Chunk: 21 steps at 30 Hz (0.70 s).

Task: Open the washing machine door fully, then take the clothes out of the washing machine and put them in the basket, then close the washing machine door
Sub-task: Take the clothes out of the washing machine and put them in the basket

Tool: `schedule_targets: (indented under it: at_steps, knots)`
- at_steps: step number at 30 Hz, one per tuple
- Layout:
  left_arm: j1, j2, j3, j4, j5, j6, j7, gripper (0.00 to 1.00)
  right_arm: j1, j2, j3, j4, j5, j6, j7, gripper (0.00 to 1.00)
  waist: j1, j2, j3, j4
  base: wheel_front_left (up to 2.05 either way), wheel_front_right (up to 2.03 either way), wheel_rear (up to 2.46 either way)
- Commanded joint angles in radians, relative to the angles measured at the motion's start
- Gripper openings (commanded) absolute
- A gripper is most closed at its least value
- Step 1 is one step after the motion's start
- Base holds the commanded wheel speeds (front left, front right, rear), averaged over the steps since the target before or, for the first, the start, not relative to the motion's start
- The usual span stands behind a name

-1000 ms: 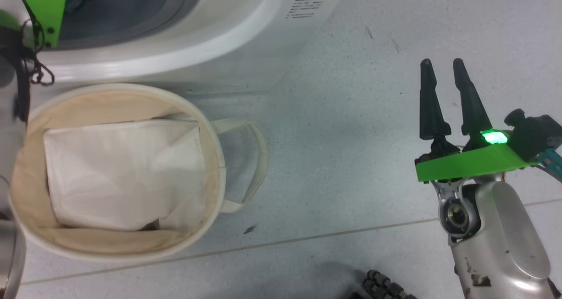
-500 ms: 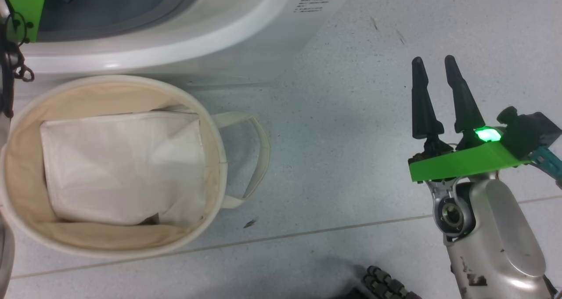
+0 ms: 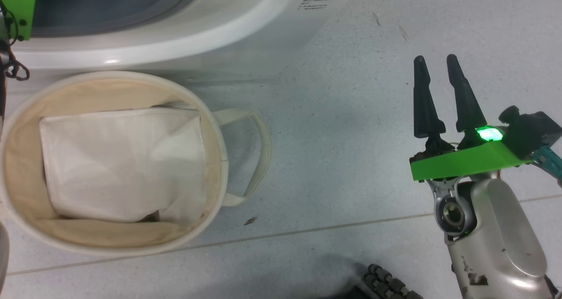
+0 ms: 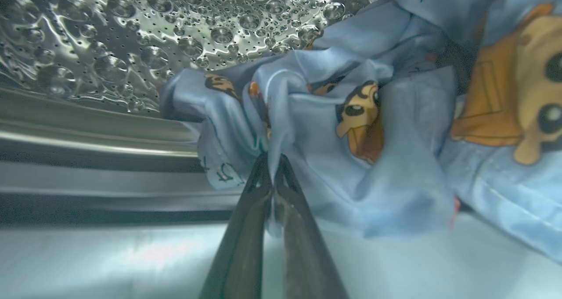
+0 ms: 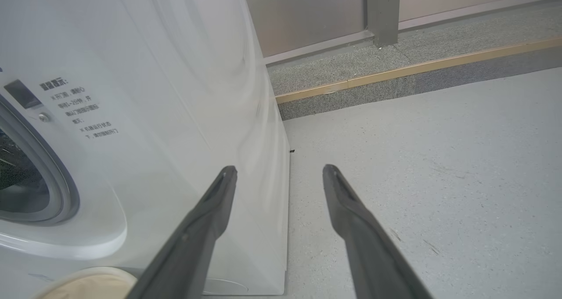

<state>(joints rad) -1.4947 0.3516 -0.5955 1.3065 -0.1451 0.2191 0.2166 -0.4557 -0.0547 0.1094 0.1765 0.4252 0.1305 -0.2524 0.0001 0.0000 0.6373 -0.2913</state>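
Left wrist view puts me inside the steel drum (image 4: 109,44) of the washing machine (image 3: 210,35): my left jaws are pinched together on a fold of the light blue bear-print clothes (image 4: 351,158), with a sliver of cloth caught between the tips. The garment lies bunched at the drum's lower lip, none of it out yet. I cannot see the door, but the opening is clear enough for my arm. So I judge this to be the take-out step, with the grip made and the pull not yet begun.

Next I should draw back and up over the lip, so the loose cloth trails free and does not snag. Then I should carry it down to the cream canvas basket (image 3: 109,76) and let go above it. A thin pinch may slip if the bulk drags.

My right jaws stand wide apart and empty over bare floor (image 3: 342,136), well apart from the basket.

That basket stands on the floor just beside the washer's front and holds a folded white sheet (image 3: 118,163). Pale speckled tiles with thin joints make up the floor. At its far edge a grey kerb with a brass-coloured strip (image 5: 417,73) runs below plain wall panels (image 5: 307,9).
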Motion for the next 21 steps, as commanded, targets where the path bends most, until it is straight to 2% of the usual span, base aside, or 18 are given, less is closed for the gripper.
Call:
schedule_targets:
  at_steps: [1,4,8,15,21]
  knots:
    - [-0.037,0.037,0.015,-0.017,-0.011,-0.004,-0.010,0.00,0.003,0.004,0.012,-0.031,-0.004,0.000,-0.009,1.00,-0.0001,0.0000,-0.007,0.006,0.00,0.00,0.00]
    - [-0.027,0.033,0.019,-0.017,-0.023,-0.010,-0.020,0.00,0.002,0.004,0.014,-0.028,-0.005,0.000,-0.009,1.00,-0.0001,0.0000,-0.018,0.010,0.00,0.00,0.00]
    - [-0.009,0.028,0.035,-0.017,-0.049,-0.013,-0.085,0.00,0.006,0.004,0.018,-0.017,-0.006,0.000,-0.009,1.00,-0.0001,0.0000,-0.048,0.010,0.00,0.00,0.00]
    - [0.078,0.022,0.092,-0.019,-0.133,-0.072,-0.227,0.00,0.030,0.004,0.011,0.006,-0.007,0.000,-0.009,1.00,-0.0001,0.0000,-0.129,0.013,0.00,0.00,0.00]
    - [0.179,-0.006,0.124,-0.018,-0.192,-0.124,-0.325,0.00,0.059,0.004,0.009,0.035,-0.012,0.000,-0.009,1.00,-0.0001,0.0000,-0.225,0.033,0.00,0.00,0.00]
